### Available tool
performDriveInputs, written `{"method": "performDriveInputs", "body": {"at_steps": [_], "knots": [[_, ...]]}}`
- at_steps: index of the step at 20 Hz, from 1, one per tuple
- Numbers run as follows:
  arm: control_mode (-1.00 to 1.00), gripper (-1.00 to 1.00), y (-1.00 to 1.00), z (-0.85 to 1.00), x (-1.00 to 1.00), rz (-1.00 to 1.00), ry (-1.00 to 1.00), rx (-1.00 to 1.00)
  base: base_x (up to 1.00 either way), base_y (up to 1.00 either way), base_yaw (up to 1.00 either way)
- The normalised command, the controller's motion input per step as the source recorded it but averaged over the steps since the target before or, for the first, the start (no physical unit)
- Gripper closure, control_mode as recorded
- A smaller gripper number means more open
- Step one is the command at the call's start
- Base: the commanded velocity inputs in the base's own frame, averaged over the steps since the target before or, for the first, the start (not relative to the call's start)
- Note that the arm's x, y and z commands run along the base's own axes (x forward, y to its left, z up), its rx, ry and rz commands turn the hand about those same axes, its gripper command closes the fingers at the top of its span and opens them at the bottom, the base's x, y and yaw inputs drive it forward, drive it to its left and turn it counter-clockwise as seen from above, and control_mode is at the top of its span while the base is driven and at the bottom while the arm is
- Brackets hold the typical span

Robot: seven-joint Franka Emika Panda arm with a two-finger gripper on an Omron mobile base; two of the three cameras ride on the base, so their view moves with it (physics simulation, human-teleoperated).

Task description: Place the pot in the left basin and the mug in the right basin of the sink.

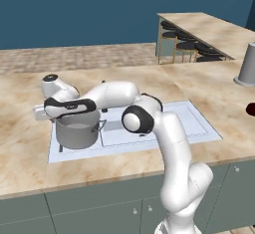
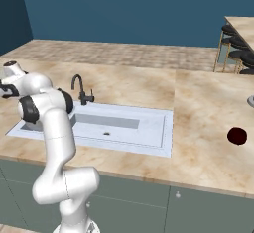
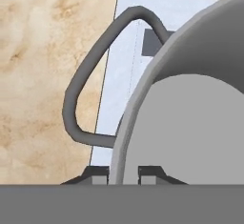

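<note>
Gripper (image 3: 124,173) was clamped on the pot (image 1: 77,128) rim (one fingertip each side), pot centre-left in left base view over the left basin (image 1: 62,147). Mug (image 2: 237,136) sat right edge, right base view.

We see black bar stools (image 1: 187,45) tucked under the far marble bar counter (image 1: 209,29), and a grey cylinder (image 1: 248,64) just before that counter.
</note>
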Motion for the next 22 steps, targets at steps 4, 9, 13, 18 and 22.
{"method": "performDriveInputs", "body": {"at_steps": [4,9,13,18,22], "knots": [[-1.00,1.00,-0.04,-1.00,-0.36,0.00,0.01,-0.04,0.00,0.00,0.00],[-1.00,1.00,-0.33,-1.00,-0.70,0.00,-0.01,-0.12,0.00,0.00,0.00],[-1.00,1.00,-0.67,-1.00,-0.88,0.00,-0.07,-0.12,0.00,0.00,0.00],[-1.00,1.00,-0.90,-1.00,-0.75,0.00,-0.08,-0.07,0.00,0.00,0.00],[-1.00,1.00,-0.78,-1.00,-0.48,0.00,-0.04,-0.06,0.00,0.00,0.00]]}}
